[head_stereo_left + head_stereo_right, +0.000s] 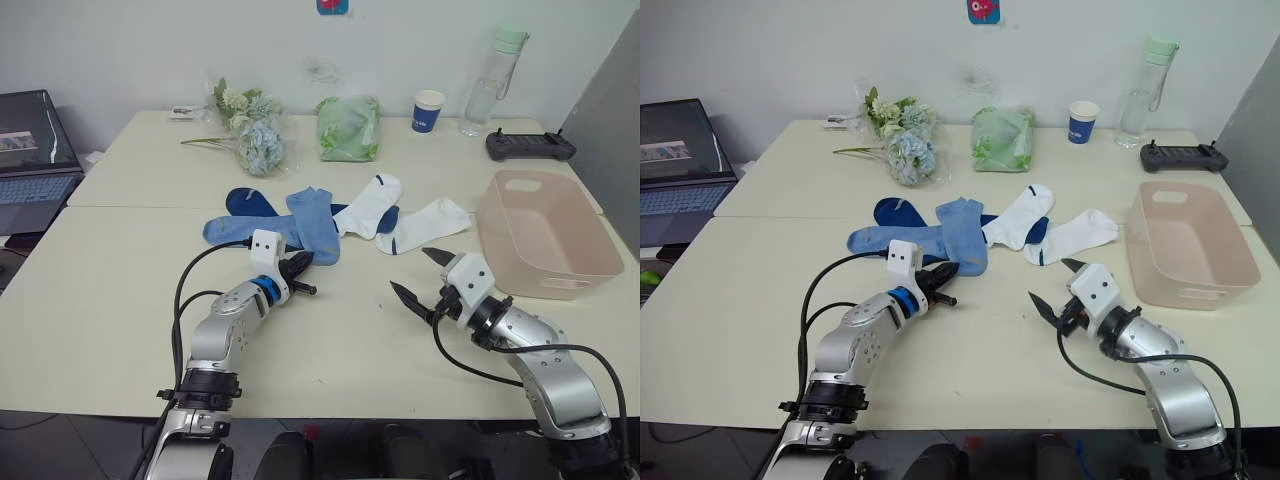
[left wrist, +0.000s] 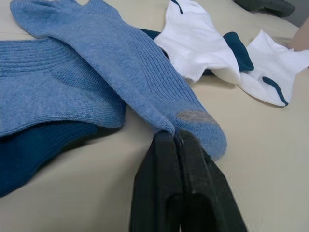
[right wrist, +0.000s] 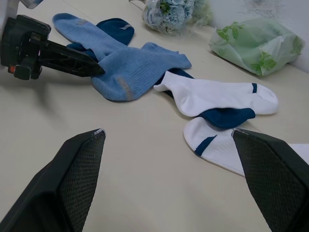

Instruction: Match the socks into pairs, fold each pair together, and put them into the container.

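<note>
Several socks lie in a loose heap at mid-table. Two light blue socks [image 1: 315,225] [image 1: 245,230] cross each other, with a navy sock [image 1: 250,202] behind them. Two white socks [image 1: 368,205] [image 1: 425,225] lie to the right, and another navy sock [image 1: 388,218] peeks out between them. My left gripper [image 1: 300,270] is shut, its tips pinching the toe edge of a light blue sock [image 2: 145,82] that still lies flat. My right gripper [image 1: 420,275] hovers open over bare table in front of the white socks, holding nothing. The pink container [image 1: 565,283] stands at the right, beside my right arm.
Along the back of the table are a bunch of flowers [image 1: 255,135], a green cloth bundle [image 1: 348,128], a blue paper cup [image 1: 428,110], a water bottle [image 1: 490,85] and a black controller [image 1: 530,145]. A laptop [image 1: 35,150] sits at the far left.
</note>
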You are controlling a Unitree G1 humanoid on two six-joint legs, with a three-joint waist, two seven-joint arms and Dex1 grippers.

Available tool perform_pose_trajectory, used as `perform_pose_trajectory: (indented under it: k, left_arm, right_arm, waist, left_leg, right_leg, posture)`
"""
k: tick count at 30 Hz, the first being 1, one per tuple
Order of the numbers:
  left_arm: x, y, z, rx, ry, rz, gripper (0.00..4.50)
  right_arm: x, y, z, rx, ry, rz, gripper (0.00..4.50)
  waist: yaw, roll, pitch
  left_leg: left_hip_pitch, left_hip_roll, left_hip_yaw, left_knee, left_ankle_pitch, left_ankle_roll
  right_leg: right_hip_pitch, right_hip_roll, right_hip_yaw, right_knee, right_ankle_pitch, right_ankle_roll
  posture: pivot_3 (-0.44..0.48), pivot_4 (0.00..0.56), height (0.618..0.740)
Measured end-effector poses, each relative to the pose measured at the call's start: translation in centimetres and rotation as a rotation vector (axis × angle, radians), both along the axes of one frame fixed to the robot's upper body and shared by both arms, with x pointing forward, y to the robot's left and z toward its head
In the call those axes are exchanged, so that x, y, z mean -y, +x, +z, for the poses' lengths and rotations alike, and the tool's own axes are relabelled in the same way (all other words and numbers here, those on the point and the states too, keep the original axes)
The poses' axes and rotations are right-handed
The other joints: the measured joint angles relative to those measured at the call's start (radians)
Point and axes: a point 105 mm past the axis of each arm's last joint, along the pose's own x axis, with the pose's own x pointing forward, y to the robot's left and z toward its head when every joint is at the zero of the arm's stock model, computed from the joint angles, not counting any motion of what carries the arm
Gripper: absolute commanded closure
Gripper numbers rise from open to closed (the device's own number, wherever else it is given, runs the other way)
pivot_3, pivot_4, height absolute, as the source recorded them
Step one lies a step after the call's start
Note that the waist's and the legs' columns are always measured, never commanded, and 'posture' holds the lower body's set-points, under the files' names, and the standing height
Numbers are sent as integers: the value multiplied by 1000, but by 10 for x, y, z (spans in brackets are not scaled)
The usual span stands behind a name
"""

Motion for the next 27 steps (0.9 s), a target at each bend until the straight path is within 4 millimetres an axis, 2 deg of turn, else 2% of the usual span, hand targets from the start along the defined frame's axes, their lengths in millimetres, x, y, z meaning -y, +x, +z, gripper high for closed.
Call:
perform_pose_trajectory:
  k: [5,10,15,20,23,26,27]
  left_arm:
    - [4,-13,5,-18,-48,-56,4479]
    - [8,-50,7,-93,-44,-241,4479]
    - [26,-87,14,-206,-140,-441,4479]
    - [23,-112,20,-329,-229,-548,4479]
    - [15,-125,18,-370,-173,-588,4479]
    - [13,-130,14,-391,-170,-596,3918]
    - [14,-132,15,-391,-181,-612,3579]
  right_arm:
    - [0,0,0,10,1,5,0]
    - [3,1,-4,3,-1,3,0]
    - [4,4,0,10,4,0,0]
    - [11,5,5,15,-18,10,0]
    - [12,3,2,-3,-22,21,0]
    - [11,1,0,-20,-19,30,0]
    - [10,1,-1,-25,-21,37,0]
  waist:
    - [-1,0,0]
    - [-3,0,0]
    - [-1,0,0]
    - [-3,0,0]
    - [-4,1,0]
    - [-3,1,0]
    - [-3,1,0]
  left_leg:
    - [0,0,0,0,0,0]
    - [0,0,0,0,0,0]
    - [0,0,-1,0,0,0]
    - [1,1,-1,0,0,1]
    - [1,0,-1,-1,0,1]
    - [1,0,-1,-1,0,1]
    - [1,0,-1,-1,0,2]
  right_leg:
    - [0,0,0,0,0,0]
    - [0,0,0,0,0,0]
    - [1,0,0,0,0,0]
    - [1,0,0,1,0,0]
    - [1,0,0,1,0,0]
    - [1,0,0,0,0,0]
    - [1,0,0,0,0,0]
  posture:
    - [0,150,740]
    - [0,150,740]
    - [0,150,740]
    - [0,150,740]
    - [0,150,740]
    - [0,150,740]
    - [0,150,740]
